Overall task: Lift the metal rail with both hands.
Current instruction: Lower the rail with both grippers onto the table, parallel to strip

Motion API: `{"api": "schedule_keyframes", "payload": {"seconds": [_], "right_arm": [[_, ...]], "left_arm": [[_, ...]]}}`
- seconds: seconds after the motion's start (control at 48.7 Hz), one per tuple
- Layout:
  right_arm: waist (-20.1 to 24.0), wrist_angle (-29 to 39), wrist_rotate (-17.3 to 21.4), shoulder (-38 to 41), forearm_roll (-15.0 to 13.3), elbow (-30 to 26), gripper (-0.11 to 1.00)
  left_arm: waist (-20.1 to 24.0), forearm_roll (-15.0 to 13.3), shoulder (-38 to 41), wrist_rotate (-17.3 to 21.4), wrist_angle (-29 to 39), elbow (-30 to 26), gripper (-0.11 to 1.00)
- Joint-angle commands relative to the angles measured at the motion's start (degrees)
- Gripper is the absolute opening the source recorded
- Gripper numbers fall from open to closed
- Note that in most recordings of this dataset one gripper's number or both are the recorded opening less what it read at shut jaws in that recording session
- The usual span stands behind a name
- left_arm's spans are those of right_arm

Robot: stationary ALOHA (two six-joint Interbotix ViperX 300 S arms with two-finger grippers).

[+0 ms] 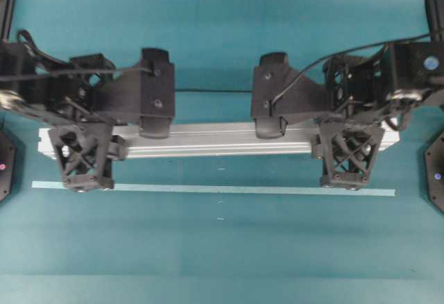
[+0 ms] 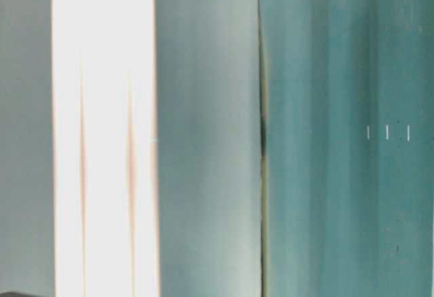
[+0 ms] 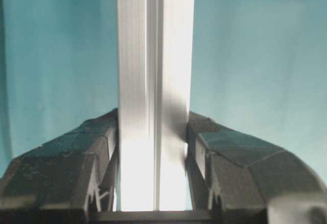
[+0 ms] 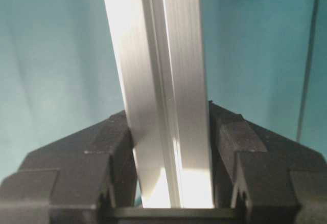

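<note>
gripping metal rail (image 3: 155,81), both hands (image 3: 153,157)

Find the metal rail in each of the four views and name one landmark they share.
Overhead: rail lies across mid-table.
Table-level: bright vertical band at left, probably the rail.
Left wrist: centre, between the left tool's fingers.
Right wrist: centre, between the right tool's fingers.
Landmark: teal table.

A robot lab bench: teal tabletop (image 1: 222,255) with a pale tape strip (image 1: 215,189).
</note>
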Motion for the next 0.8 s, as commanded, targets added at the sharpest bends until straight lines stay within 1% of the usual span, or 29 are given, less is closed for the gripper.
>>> {"api": "schedule_keyframes", "payload": {"seconds": [0.0,0.103,0.349,0.513,0.78], "right_arm": [[0.1,-3.1,0.2,0.0,-0.1,1.6,0.39],[0.1,-6.3,0.4,0.3,0.0,4.8,0.39],[0.5,-13.8,0.7,0.8,0.4,10.5,0.39],[1.2,-17.1,0.8,2.3,1.0,12.5,0.39],[1.8,-22.2,1.0,5.4,1.8,14.9,0.39]], "left_arm": [[0.3,0.2,-0.1,-0.1,-3.1,0.8,0.31],[0.3,0.2,0.6,0.0,-5.4,2.7,0.31],[0.4,0.2,2.3,0.0,-11.4,8.5,0.31],[0.5,0.2,3.6,0.0,-15.1,11.4,0.31],[1.6,0.2,6.0,0.7,-20.7,14.4,0.31]]}}
